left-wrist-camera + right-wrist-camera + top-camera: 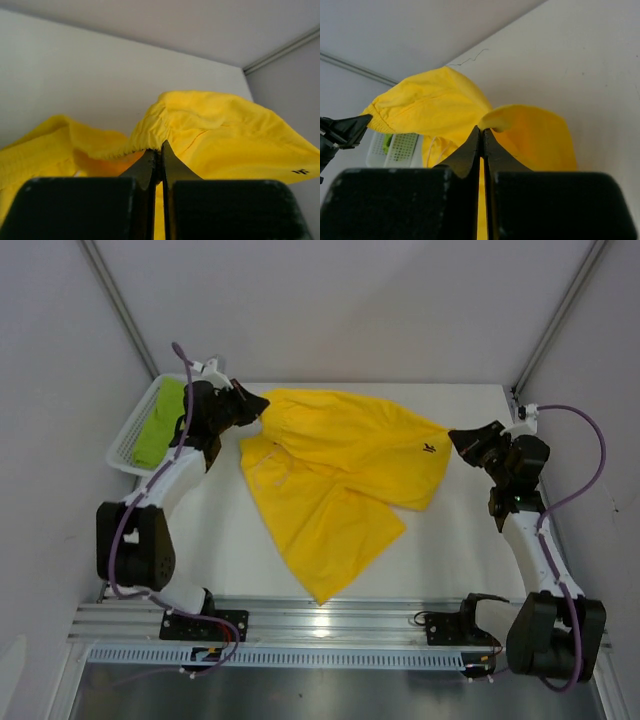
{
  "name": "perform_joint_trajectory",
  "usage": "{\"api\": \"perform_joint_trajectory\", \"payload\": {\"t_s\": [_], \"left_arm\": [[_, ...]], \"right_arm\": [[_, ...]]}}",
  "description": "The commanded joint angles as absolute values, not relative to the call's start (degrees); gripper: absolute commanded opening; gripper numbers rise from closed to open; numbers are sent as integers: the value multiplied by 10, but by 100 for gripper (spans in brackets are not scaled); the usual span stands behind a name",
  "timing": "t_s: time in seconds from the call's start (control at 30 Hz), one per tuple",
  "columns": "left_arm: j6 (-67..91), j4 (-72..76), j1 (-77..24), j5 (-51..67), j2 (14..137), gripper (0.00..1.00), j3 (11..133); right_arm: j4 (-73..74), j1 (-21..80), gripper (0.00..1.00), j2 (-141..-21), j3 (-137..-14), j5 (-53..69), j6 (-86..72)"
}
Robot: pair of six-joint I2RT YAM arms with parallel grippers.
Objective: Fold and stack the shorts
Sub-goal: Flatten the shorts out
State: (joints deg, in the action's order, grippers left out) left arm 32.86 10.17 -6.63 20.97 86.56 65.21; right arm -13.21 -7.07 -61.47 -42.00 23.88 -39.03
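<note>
Slippage worries me: left gripper [262,405] and right gripper [452,435] each clamp an edge of the yellow shorts [340,470] on the table [450,540] (green shorts [160,425] lie in the basket [128,445]); uneven pulls could free it.

L claw [160,149]: jaws together, pinching gathered edge of yellow shorts [220,125] | cloth humps up behind tips, spreads L & R | sm dark label [300,171] at far R | white tabletop [75,75] behind
</note>
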Motion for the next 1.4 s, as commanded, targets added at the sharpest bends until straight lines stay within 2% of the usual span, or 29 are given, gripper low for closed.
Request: {"api": "perform_joint_trajectory", "payload": {"t_s": [0.0,0.17,0.3,0.4,0.53,0.6,0.77,0.87,0.9,0.93,0.97,1.0,1.03,1.1,1.17,1.27,1.37], "left_arm": [[288,170,-78,147,925,0,712],[267,161,-87,126,1025,0,831],[278,192,-87,147,1087,0,871],[286,233,-89,150,1089,0,867],[278,259,-95,157,1120,3,902],[279,258,-100,177,1166,6,956],[326,329,-105,186,1251,9,998],[350,396,-110,178,1271,13,1007],[350,402,-112,166,1286,28,1013],[349,384,-114,157,1294,53,1042],[348,325,-116,149,1303,79,1061],[345,299,-116,147,1318,99,1117],[338,281,-116,149,1319,99,1128],[325,253,-116,141,1307,99,1131],[301,225,-115,133,1268,99,1128],[265,156,-115,116,1213,99,1135],[243,60,-115,80,1158,99,1122]], "right_arm": [[-257,-63,0,-658,-425,179,-390],[-272,-65,0,-695,-432,142,-386],[-286,-66,0,-712,-427,134,-370],[-300,-66,0,-710,-410,127,-367],[-305,-65,0,-694,-386,87,-375],[-318,-63,0,-695,-377,77,-379],[-386,-50,0,-745,-353,27,-369],[-437,-52,0,-771,-346,0,-373],[-444,-52,1,-793,-351,0,-374],[-443,-54,11,-808,-361,0,-374],[-418,-56,26,-822,-393,0,-378],[-404,-59,50,-841,-406,0,-380],[-395,-62,61,-845,-415,0,-382],[-376,-67,75,-842,-428,-18,-383],[-310,-69,82,-820,-452,-37,-374],[-247,-67,88,-773,-456,-50,-366],[-196,-62,87,-727,-446,-19,-363]]}}
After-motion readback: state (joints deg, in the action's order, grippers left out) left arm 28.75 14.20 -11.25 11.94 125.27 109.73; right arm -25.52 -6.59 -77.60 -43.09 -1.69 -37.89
